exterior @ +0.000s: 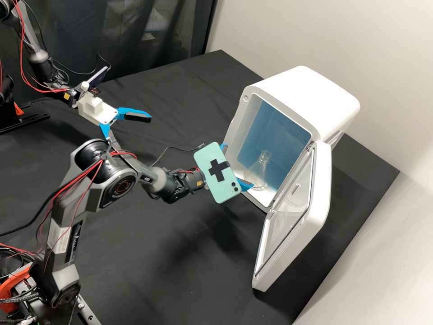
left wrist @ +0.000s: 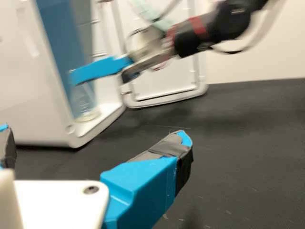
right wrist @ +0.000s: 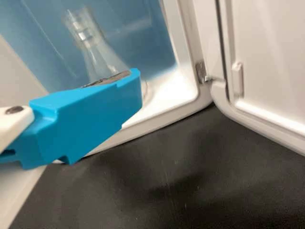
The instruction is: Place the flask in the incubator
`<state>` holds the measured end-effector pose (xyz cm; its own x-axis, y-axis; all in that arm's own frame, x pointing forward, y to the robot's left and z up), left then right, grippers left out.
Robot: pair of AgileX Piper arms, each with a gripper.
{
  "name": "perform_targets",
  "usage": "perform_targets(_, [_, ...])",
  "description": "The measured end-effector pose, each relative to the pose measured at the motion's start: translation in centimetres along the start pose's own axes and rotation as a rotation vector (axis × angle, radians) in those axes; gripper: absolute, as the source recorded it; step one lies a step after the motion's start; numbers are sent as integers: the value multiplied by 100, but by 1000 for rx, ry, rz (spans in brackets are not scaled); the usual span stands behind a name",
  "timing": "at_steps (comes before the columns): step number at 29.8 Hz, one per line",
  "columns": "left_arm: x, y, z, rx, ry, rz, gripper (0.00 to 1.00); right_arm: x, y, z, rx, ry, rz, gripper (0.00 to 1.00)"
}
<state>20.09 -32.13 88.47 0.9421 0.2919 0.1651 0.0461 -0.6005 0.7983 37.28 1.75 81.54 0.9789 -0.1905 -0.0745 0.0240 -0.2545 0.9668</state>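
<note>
Standing upright on the floor of the chamber, the clear glass conical flask (exterior: 260,169) was located inside the white box-shaped incubator (exterior: 311,95), near the front lip of its blue-lined interior. The incubator's white door (exterior: 297,212), fitted with a clear window panel, hung wide open on its hinge, with its lower edge on the black cloth-covered bench (exterior: 180,253).

The right gripper (exterior: 236,165) was positioned at the mouth of the chamber. Its two blue fingers were spread apart and released, with nothing gripped between them. In the high view, one finger sat at the upper part of the opening and the other low, just beside the base of the flask. In the right wrist view, one blue finger with a dark pad overlapped the lower body of the flask; whether it touched the glass could not be determined. A teal rectangular phone (exterior: 218,173) marked with a black cross was mounted on that arm's wrist.

The left gripper (exterior: 126,126) hung above the bench, well apart from the incubator, at the far side of the work area. Its blue fingers, tipped with dark tape, were likewise spread and held nothing.
</note>
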Motion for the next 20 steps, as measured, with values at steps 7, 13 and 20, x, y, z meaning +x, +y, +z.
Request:
perform_targets(7, [-13,-160,122,-51,26,-58,100,-415,119,-59,-11,130,74,100])
perform_targets(13, [-21,-165,115,-54,36,-59,100,-745,234,10,25,197,146,100])
perform_targets(20, [-21,-165,115,-54,36,-59,100,-1045,318,252,190,277,181,100])
